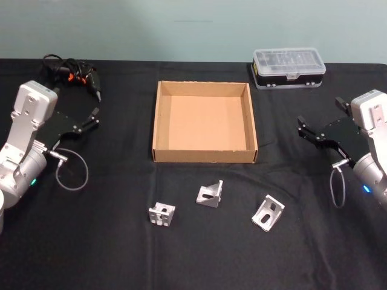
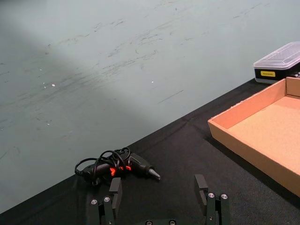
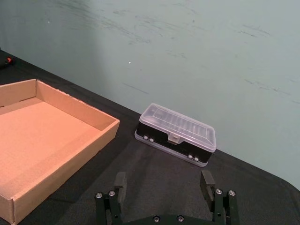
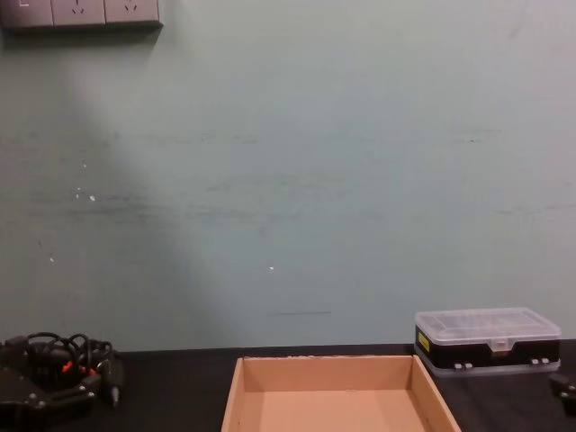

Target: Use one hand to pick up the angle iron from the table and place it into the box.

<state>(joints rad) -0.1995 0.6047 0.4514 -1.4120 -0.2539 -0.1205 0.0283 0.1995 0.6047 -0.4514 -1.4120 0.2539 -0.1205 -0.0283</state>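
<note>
Tabletop: the black tabletop (image 1: 91, 260) is carrying everything. We are holding both pairs of jaws low over it, one at each side, so the middle is lying open to either arm.
Box: the tan box (image 1: 204, 156) is sitting open-topped and empty between the two pairs of jaws, about level with them. We are judging that either hand could drop a part in with a short swing inward.
Left hand: the left hand (image 1: 95, 118) is hovering well clear of the box's left wall, its jaws spread wide and gripping nothing.
Right hand: the right hand (image 1: 302, 128) is hovering on the other side, apart from the box's right wall, its jaws likewise spread and empty. We are reading both hands as ready, with no pick begun.
Plastic case: the clear-lidded plastic case (image 1: 288, 67) is sitting beyond the right jaws, by the far edge, out of the way.
Hot glue gun: the hot glue gun, with its coiled cable, is lying beyond the left jaws.
Angle irons: three are lying on the tabletop, nearer to us than both pairs of jaws and in front of the box. They are the left angle iron (image 1: 162, 214), the middle angle iron (image 1: 210, 194) and the right angle iron (image 1: 268, 212). The right one is lying closest to the right jaws, so we are judging it the easiest first pick.
</note>
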